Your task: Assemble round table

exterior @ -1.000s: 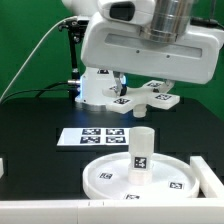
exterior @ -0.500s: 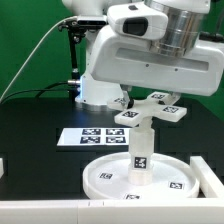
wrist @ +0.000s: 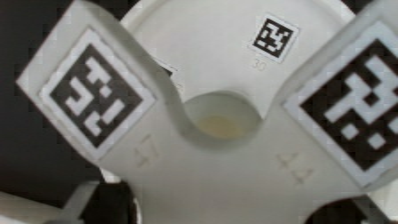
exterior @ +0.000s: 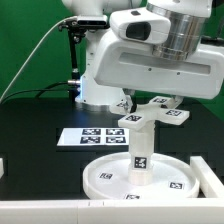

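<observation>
The tool grips the foot level so its middle peg meets the post upright below, in the disc.

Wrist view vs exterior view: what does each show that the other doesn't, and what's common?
Wrist view only: the post's round end between the arms of the cross-shaped foot, and the foot's tags close up. Exterior view only: the arm, how the post stands upright on the disc, the marker board behind it, and the foot hanging right over the post's top; contact is unclear. Both: the cross-shaped foot and the disc below it.
</observation>
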{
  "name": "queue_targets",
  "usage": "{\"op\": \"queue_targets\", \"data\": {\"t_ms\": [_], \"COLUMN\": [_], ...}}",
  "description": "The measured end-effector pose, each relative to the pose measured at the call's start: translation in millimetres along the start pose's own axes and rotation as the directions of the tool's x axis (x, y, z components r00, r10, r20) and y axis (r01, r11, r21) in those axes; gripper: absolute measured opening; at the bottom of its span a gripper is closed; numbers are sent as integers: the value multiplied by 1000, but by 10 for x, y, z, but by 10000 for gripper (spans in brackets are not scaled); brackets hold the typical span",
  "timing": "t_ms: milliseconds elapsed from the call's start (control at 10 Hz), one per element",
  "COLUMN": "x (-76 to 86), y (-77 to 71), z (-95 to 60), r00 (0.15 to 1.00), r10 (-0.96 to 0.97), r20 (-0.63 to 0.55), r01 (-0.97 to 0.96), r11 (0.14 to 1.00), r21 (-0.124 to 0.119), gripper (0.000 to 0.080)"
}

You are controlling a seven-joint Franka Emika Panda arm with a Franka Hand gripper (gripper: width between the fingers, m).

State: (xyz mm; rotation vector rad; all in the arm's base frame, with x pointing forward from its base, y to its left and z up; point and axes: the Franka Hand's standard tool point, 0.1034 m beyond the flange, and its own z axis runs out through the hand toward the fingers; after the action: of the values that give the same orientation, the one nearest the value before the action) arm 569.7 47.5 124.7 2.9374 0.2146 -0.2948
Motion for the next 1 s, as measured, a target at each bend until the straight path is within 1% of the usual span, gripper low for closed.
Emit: {"op": "queue_targets", "data": {"t_ms": [200,500,700,900,1000], "x": [-10,-8,-7,-6,-10], "y": [23,18,26,17,15], "z": [9,8,7,5,6], "r00": [1000,1000,1000,1000,1000], "r10": [3,4,21,20,10], "r20": [0,-17,-17,-17,-18], "r01": [-3,-4,-21,-19,-9], "r11": [1000,1000,1000,1000,1000], "r21": [1,3,19,19,9], "gripper": [452,452,452,452,452]}}
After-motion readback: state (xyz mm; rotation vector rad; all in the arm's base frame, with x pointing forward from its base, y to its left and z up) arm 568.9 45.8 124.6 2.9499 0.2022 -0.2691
